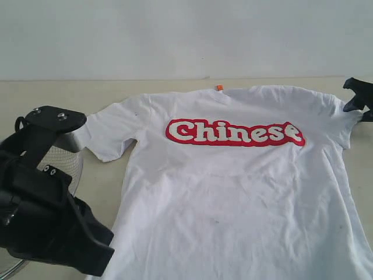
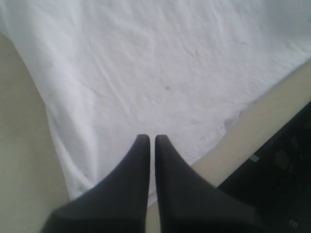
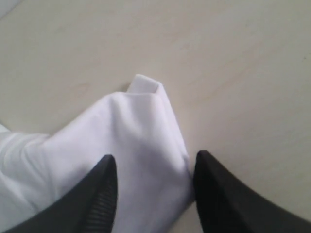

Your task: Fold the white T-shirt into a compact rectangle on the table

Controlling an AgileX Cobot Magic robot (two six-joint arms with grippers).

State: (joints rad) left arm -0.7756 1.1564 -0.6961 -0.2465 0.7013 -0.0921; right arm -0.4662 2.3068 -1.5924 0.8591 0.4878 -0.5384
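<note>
Right wrist view is showing my right pincer [image 3: 155, 155] spread astride a sleeve of the white short-sleeved cotton T-shirt [image 3: 136, 126] lying print-up on the pale beige table [image 3: 233, 73]; my left pincer [image 2: 151, 137] is hanging pressed together over its hem.

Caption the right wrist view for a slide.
Right tool straddles a bunched sleeve of the T-shirt on the table, jaws apart either side of the fabric.

There's the white T-shirt [image 1: 233, 198], white "Chinese" lettering on its red banner [image 1: 235, 133], tiny orange neck tag [image 1: 219, 87], pale beige faintly grained tabletop [image 1: 52, 96] beneath, silvery mesh basket [image 1: 63, 160], left pincer [image 2: 151, 137] and right pincer [image 3: 155, 156] both black.
</note>
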